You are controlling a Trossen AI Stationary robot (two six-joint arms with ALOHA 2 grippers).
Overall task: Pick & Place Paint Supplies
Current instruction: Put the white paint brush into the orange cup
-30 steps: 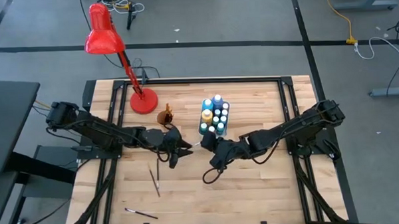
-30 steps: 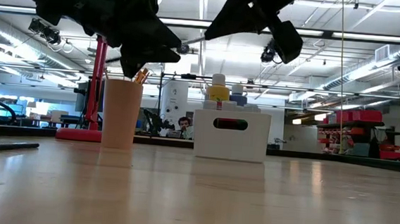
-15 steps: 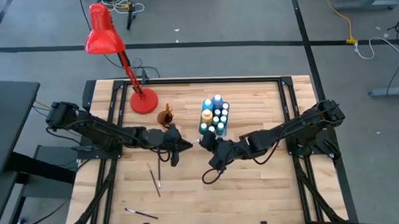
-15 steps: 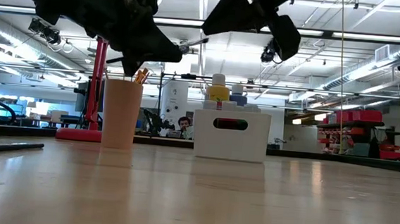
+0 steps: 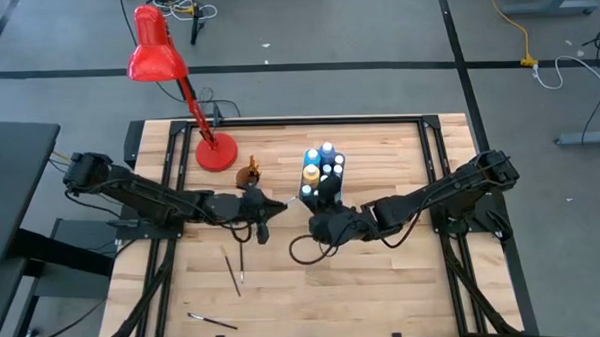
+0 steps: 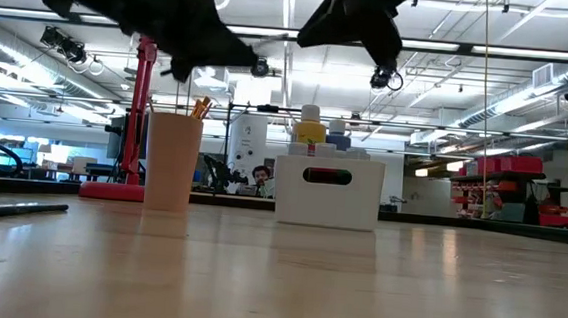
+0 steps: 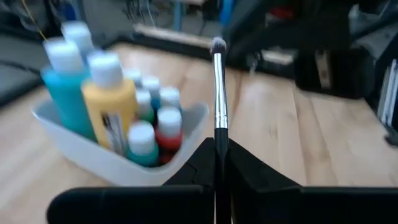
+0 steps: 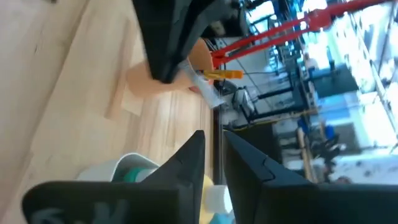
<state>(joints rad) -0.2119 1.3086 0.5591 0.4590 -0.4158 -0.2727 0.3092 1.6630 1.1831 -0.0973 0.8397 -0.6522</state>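
The brush (image 7: 218,93) I carry is light, thin and stiff, its handle smooth enough to twist or slip, so I judge the shaft just below the ferrule the best hold. My left fingers (image 7: 219,163) are pressed together on that shaft, bristles pointing away from me. It hangs above the middle of the surface (image 5: 384,286), beside the white bin (image 7: 93,152) of paint bottles (image 7: 112,106). My right fingers (image 8: 214,163) stand slightly parted just short of the same brush.
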